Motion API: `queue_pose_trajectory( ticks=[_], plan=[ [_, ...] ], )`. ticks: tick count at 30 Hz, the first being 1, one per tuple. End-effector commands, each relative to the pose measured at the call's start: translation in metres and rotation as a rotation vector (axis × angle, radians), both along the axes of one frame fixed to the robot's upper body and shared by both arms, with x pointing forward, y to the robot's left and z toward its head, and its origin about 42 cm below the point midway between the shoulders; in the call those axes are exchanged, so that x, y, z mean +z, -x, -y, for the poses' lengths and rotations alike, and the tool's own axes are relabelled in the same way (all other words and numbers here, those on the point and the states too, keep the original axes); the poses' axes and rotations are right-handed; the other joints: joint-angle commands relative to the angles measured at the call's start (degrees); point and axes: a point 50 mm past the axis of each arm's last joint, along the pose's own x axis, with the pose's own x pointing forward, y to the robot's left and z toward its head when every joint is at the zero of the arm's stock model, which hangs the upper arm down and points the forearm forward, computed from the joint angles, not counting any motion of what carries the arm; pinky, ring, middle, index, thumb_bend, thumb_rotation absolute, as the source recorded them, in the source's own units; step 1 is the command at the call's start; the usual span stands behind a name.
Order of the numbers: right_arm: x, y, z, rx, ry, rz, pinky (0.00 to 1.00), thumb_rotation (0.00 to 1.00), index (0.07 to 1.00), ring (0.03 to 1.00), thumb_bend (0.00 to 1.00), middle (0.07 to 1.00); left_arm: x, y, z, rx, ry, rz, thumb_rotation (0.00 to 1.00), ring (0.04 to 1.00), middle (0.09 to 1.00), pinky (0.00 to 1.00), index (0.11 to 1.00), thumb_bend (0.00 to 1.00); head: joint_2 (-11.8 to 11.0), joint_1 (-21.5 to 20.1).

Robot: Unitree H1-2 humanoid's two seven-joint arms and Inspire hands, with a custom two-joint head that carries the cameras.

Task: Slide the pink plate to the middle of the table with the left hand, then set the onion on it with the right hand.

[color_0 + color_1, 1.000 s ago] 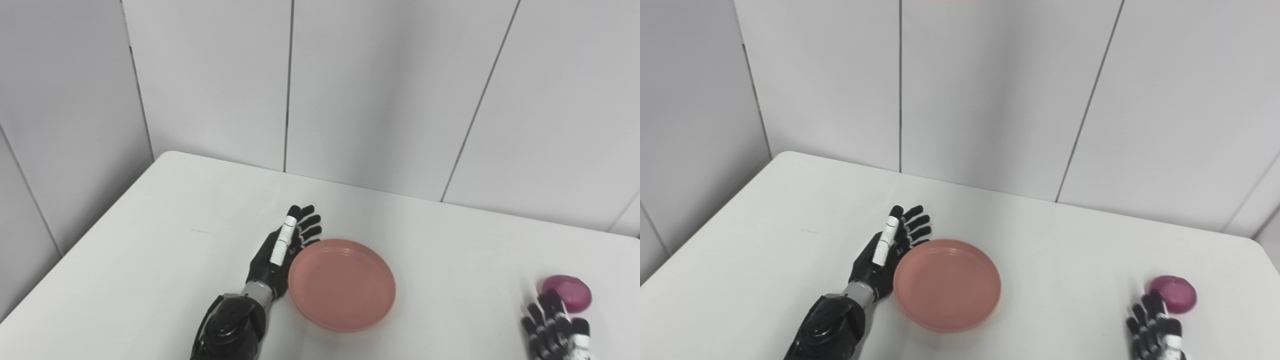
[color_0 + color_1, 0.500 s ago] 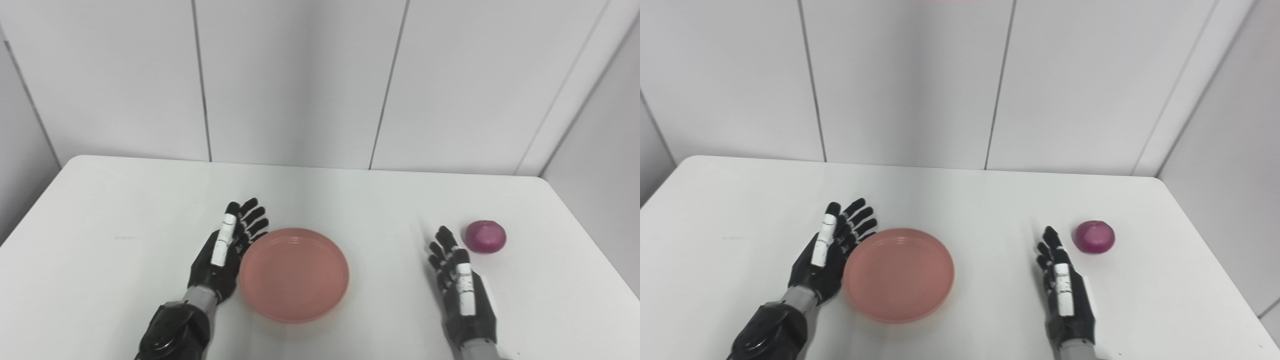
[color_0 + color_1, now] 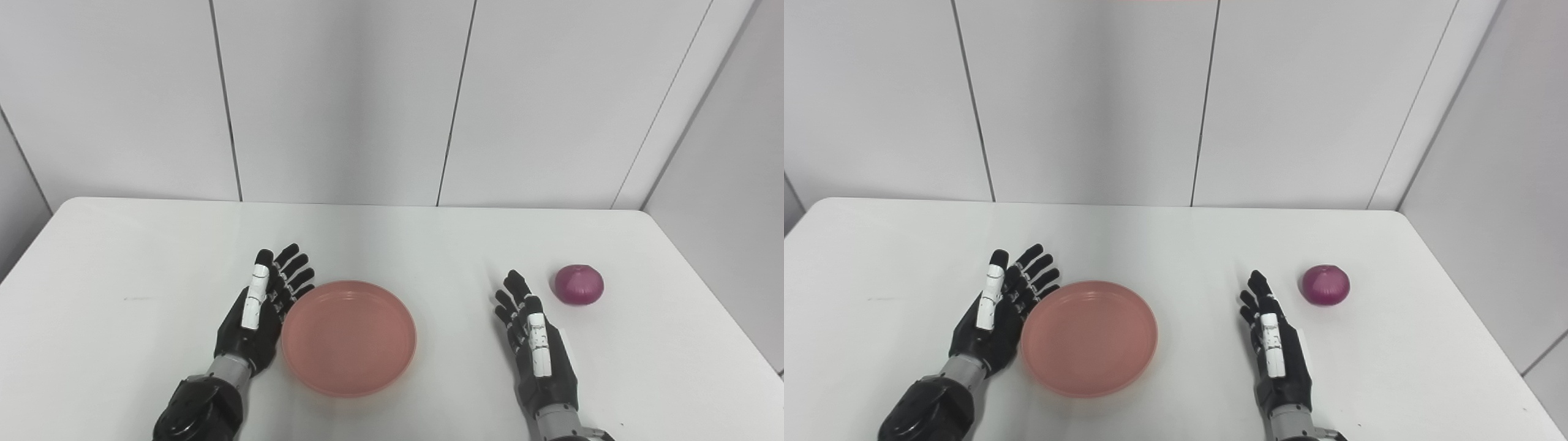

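Note:
A round pink plate [image 3: 348, 337] lies on the white table near its front middle. My left hand [image 3: 260, 313] stands edge-on against the plate's left rim, fingers straight and apart, holding nothing. A purple-red onion [image 3: 579, 284] rests on the table at the right. My right hand [image 3: 539, 349] is open, fingers stretched forward, a short way left of and in front of the onion and apart from it. In the right eye view I see the plate [image 3: 1089, 337], the onion [image 3: 1325, 285], the left hand [image 3: 998, 311] and the right hand [image 3: 1276, 348].
The white table [image 3: 153, 245] runs to grey wall panels [image 3: 343, 98] at the back. A side wall [image 3: 723, 184] stands close past the table's right edge, near the onion. A faint mark [image 3: 136, 299] shows on the table at the left.
The camera has swung right, so the whole picture shifted left. My right hand has come forward into fuller view. The plate and the left hand keep their relation to each other.

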Motion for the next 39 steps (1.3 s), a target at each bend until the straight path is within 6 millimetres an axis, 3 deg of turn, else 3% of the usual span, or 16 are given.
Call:
queue_pose_trajectory(
  ticks=[1, 3, 11, 15, 22, 27, 34, 39],
  plan=[
    [-0.031, 0.020, -0.004, 0.000, -0.014, -0.087, 0.96, 0.88, 0.931, 0.941, 0.86, 0.944, -0.033, 0.012, -0.007, 0.019, -0.028, -0.166, 0.87, 0.901, 0.921, 0.90, 0.882, 0.80, -0.01, 0.07],
    [-0.023, 0.019, -0.001, 0.005, -0.014, -0.046, 0.96, 0.86, 0.941, 0.946, 0.88, 0.952, -0.033, 0.010, -0.008, 0.025, -0.033, -0.165, 0.87, 0.891, 0.914, 0.88, 0.878, 0.79, -0.33, -0.92],
    [0.050, 0.006, 0.020, -0.008, -0.005, 0.073, 0.86, 0.78, 0.921, 0.877, 0.86, 0.923, -0.031, 0.005, -0.012, 0.032, -0.023, -0.168, 0.86, 0.879, 0.892, 0.87, 0.875, 0.80, -1.11, -3.13],
    [0.096, -0.009, 0.044, 0.034, 0.108, 0.122, 0.78, 0.77, 0.933, 0.837, 0.94, 0.905, -0.031, 0.004, -0.012, 0.033, -0.014, -0.166, 0.84, 0.877, 0.887, 0.88, 0.869, 0.81, -1.40, -2.96],
    [0.147, -0.026, 0.080, 0.108, 0.299, 0.101, 0.70, 0.77, 0.923, 0.832, 0.99, 0.873, -0.031, 0.001, -0.012, 0.026, -0.035, -0.158, 0.85, 0.871, 0.882, 0.84, 0.865, 0.82, -1.67, -2.98],
    [0.181, -0.040, 0.106, 0.137, 0.492, 0.122, 0.65, 0.75, 0.906, 0.808, 1.00, 0.866, -0.028, -0.001, -0.012, 0.025, -0.037, -0.151, 0.85, 0.879, 0.881, 0.83, 0.864, 0.82, -1.97, -3.08],
    [0.223, -0.066, 0.125, 0.082, 0.761, 0.147, 0.59, 0.55, 0.876, 0.766, 1.00, 0.832, -0.024, -0.002, -0.010, 0.026, -0.034, -0.145, 0.85, 0.894, 0.896, 0.85, 0.879, 0.82, -2.24, -2.61],
    [0.238, -0.078, 0.129, 0.045, 0.967, 0.140, 0.65, 0.49, 0.877, 0.764, 1.00, 0.864, -0.020, -0.002, -0.009, 0.029, -0.034, -0.140, 0.86, 0.904, 0.901, 0.88, 0.882, 0.80, -2.23, -2.44]
  ],
)
